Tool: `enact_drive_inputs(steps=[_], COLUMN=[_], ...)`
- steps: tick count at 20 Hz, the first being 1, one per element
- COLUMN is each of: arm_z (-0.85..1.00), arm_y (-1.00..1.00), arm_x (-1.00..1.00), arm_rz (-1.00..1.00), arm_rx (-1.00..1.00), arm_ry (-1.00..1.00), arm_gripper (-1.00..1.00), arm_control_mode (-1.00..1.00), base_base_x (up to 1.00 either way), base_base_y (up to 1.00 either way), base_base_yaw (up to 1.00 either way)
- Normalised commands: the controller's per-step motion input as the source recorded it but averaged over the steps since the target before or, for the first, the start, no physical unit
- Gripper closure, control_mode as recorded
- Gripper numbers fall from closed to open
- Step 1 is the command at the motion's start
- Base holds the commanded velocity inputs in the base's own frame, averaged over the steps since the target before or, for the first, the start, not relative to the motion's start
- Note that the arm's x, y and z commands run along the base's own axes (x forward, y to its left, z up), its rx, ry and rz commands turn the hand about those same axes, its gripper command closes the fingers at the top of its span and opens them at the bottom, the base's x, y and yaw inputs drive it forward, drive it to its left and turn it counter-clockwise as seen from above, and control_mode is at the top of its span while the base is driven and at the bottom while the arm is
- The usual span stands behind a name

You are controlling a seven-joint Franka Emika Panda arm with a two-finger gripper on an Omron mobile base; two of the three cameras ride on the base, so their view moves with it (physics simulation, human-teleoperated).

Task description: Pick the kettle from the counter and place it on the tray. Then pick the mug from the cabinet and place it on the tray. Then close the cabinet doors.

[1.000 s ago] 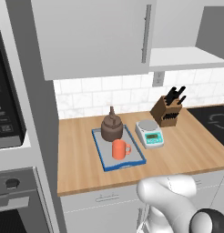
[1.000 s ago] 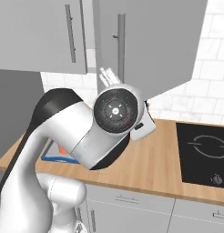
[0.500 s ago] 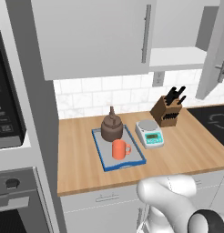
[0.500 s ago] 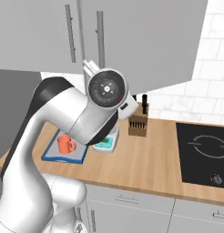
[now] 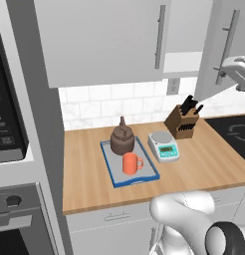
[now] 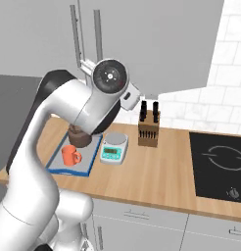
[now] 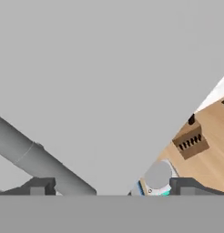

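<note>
The dark brown kettle (image 5: 122,139) and the orange mug (image 5: 130,163) both stand on the blue-rimmed grey tray (image 5: 108,172) on the wooden counter (image 5: 89,164). From the right base they show as kettle (image 6: 79,140), mug (image 6: 70,155) and tray (image 6: 76,170). The left cabinet door (image 5: 104,40) lies flat and shut. The right door (image 5: 221,47) stands slightly ajar. My gripper (image 7: 113,186) is open, close against the right door's grey panel (image 7: 109,82). That door's bar handle (image 7: 36,159) slants past the left fingertip (image 7: 40,185). The cabinet's inside is partly hidden.
A white-and-teal scale (image 5: 164,145) sits right of the tray, and a brown knife block (image 5: 183,122) stands beyond it. A black cooktop (image 6: 218,162) takes up the counter's right end. The oven and microwave unit (image 5: 15,149) stands at the left. My arm (image 6: 59,127) hides part of the tray.
The right cabinet door has swung further toward shut, its handle now close beside the left door's. My hand has followed it, staying against the panel, fingers still wide.
</note>
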Motion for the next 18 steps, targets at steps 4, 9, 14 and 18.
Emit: enact_drive_inputs(steps=[4, 9, 14, 18], arm_z=[-0.05, -0.19, -0.28, -0.42], arm_y=[0.44, 0.35, 0.18, 0.16], arm_x=[0.77, 0.85, 0.88, 0.72], arm_rz=[0.00, 0.00, 0.00, 0.00], arm_rx=[-0.16, -0.18, -0.16, -0.18], arm_ry=[0.02, 0.01, 0.06, 0.01], arm_gripper=[-1.00, -1.00, -1.00, -1.00], arm_control_mode=[-1.00, -1.00, -1.00, -1.00], base_base_x=[0.00, 0.00, 0.00, 0.00], base_base_y=[0.00, 0.00, 0.00, 0.00], base_base_yaw=[0.00, 0.00, 0.00, 0.00])
